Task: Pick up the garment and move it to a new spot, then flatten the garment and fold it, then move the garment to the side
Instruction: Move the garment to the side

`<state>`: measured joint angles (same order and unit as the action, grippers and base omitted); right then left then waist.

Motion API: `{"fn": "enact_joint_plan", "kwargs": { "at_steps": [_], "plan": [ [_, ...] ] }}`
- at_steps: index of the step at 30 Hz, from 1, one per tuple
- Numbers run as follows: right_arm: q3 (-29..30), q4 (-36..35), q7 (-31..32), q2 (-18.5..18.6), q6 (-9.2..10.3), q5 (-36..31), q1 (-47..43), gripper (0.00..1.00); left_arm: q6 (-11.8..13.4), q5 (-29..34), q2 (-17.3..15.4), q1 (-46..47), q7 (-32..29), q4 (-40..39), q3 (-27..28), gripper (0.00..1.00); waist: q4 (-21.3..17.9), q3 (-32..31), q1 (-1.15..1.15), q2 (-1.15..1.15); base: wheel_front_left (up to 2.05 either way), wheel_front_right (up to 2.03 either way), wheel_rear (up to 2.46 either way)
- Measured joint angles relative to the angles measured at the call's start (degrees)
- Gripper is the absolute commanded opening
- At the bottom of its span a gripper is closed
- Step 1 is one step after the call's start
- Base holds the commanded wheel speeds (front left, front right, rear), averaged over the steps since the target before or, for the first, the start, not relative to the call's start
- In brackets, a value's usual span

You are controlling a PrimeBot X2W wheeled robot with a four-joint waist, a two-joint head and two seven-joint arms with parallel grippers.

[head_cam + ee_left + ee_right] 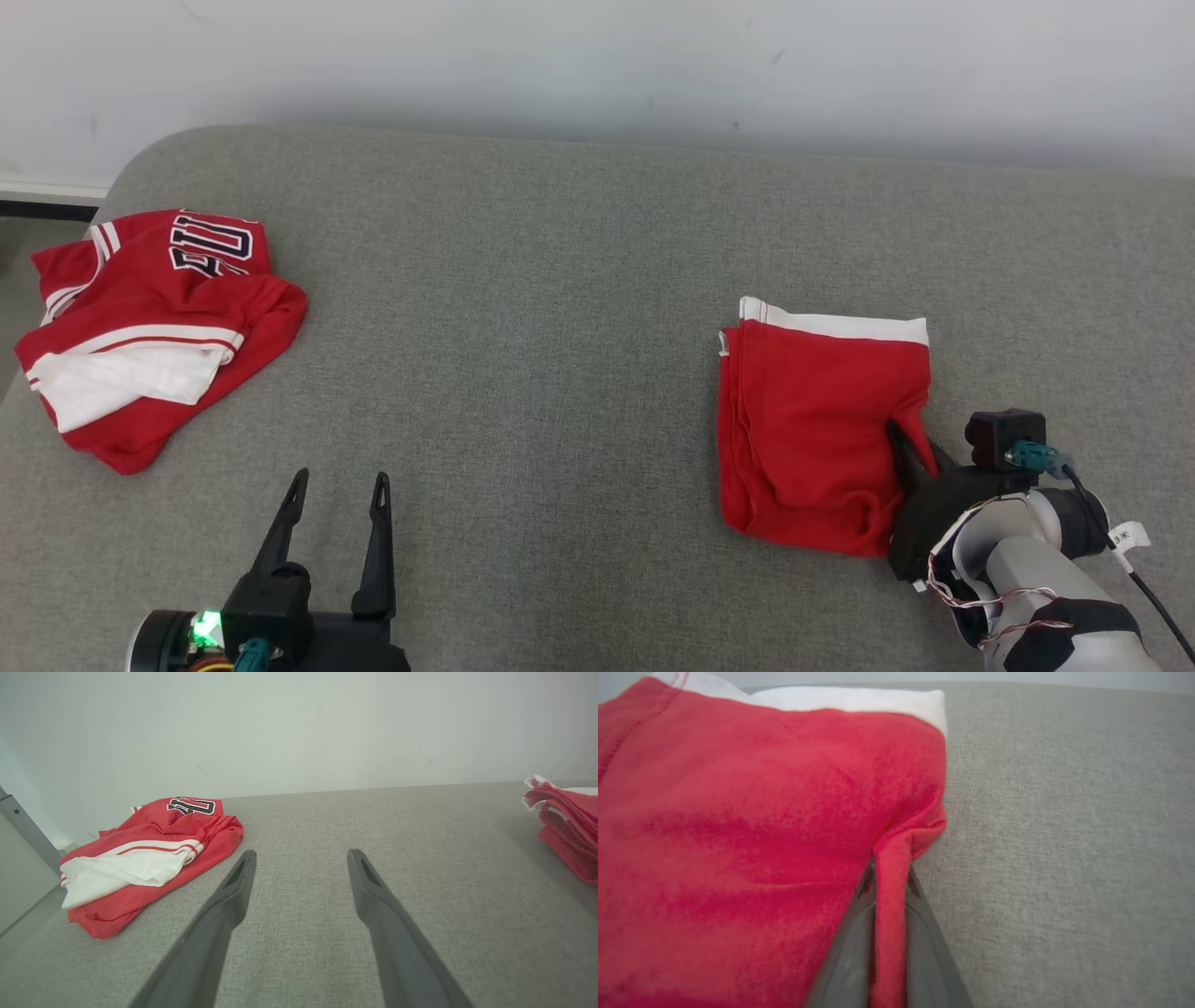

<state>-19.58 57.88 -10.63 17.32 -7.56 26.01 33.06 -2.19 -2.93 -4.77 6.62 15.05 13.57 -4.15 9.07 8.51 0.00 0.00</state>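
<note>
Grey woven surface runs back to a white wall. The folded red garment lies on its right side, with a white band along the far edge. The right wrist view makes plain what the head view barely shows: the right claw pinches a raised ridge of red cloth at the garment's right edge. The left claw hangs spread apart over bare surface, holding nothing. A crumpled red-and-white jersey lies far left. The left wrist view shows the garment's stacked layers edge-on.
</note>
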Motion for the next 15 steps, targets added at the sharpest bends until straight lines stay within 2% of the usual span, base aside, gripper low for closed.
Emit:
{"fn": "enact_joint_plan", "kwargs": {
  "at_steps": [9,15],
  "plan": [
    [-5.5,0.1,-0.4,3.0,0.0,3.2,8.0,0.0,0.2,-0.3,0.3,0.5,0.0,-2.1,0.8,1.0,-1.3,2.3,0.0,0.0,0.0,0.0,0.0],
    [-7.6,-0.4,0.0,6.4,0.0,3.9,13.5,0.0,0.2,-0.5,0.6,2.9,0.0,-4.5,1.3,1.0,-2.9,5.6,0.01,0.0,0.0,0.0,0.0]
  ]
}}
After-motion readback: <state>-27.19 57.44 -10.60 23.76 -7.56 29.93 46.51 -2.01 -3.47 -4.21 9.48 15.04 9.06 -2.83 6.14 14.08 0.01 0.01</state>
